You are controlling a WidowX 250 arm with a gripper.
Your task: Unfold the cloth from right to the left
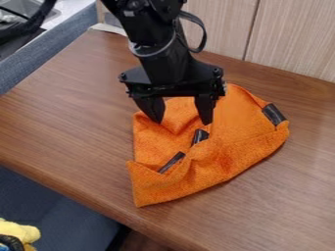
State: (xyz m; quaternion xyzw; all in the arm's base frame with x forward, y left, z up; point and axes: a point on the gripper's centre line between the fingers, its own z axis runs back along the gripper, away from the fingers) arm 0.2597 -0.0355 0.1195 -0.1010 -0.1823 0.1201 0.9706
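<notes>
Black gripper [182, 121] over upper part of cloth [239, 120]; smooth, tapered fingers spread wide apart, pointing down, nothing clamped between. Contact between tips and fabric: cannot tell. Cloth: orange, fuzzy, towel-like, bunched into lopsided wedge, on table [65, 112] near pale paneling [294, 39]. Lower edge folded over, deep creases mid-cloth, pointed corner at lower left. Dark, slightly shiny strips: one at right edge [274, 113], two in middle folds [200, 136]. Tabletop brown, wood-grained, flat; paneling vertically grained, with dark straight seam.
</notes>
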